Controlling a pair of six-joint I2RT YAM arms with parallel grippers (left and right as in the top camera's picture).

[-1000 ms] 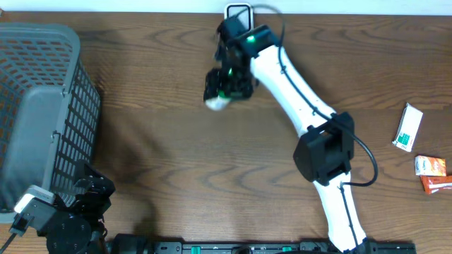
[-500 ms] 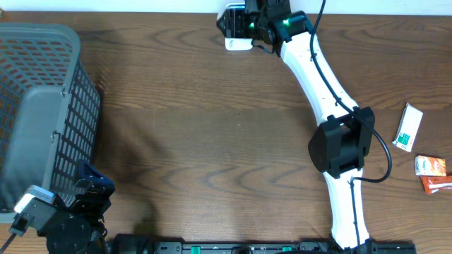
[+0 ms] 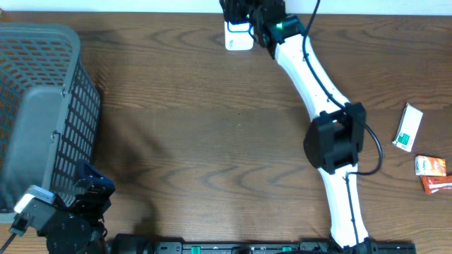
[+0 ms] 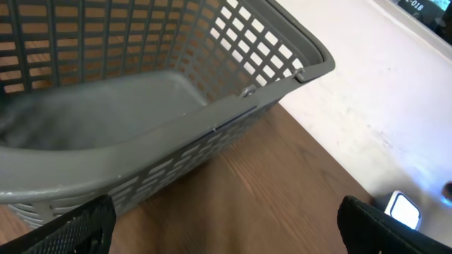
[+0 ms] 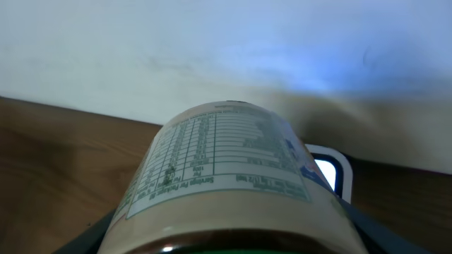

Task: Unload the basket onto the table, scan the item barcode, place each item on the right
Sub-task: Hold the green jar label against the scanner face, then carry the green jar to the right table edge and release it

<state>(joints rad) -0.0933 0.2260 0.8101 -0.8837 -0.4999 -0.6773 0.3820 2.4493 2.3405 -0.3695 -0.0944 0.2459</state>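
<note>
Robot arms are working at a wooden table (image 3: 212,141), where the right gripper (image 3: 244,15) is reaching to the far edge of the tabletop and clamping a cream-colored jar (image 5: 226,176) between its fingers. In the right wrist view the jar is filling the lower half of the frame, its rounded side and a label of fine green print turned toward the camera; the print is too small to read. A small white scanner (image 5: 330,169) with a lit window is showing just behind the jar's right shoulder, sitting on the table at the foot of the pale wall (image 5: 176,42). From overhead the gripper is hanging over the far end of the scanner and hiding the jar, and whether jar and scanner are touching cannot be told. At the near left corner the left gripper (image 4: 226,219) is sitting with its jaws spread wide and holding nothing, just beside a gray plastic basket (image 3: 79,120) that is taking up the table's left edge. The left wrist camera is looking past the basket's latticed wall toward the scanner, far off at the lower right. Well apart from all this, a green-and-white box (image 3: 407,128) and an orange packet (image 3: 431,166) are lying near each other at the right edge.
</note>
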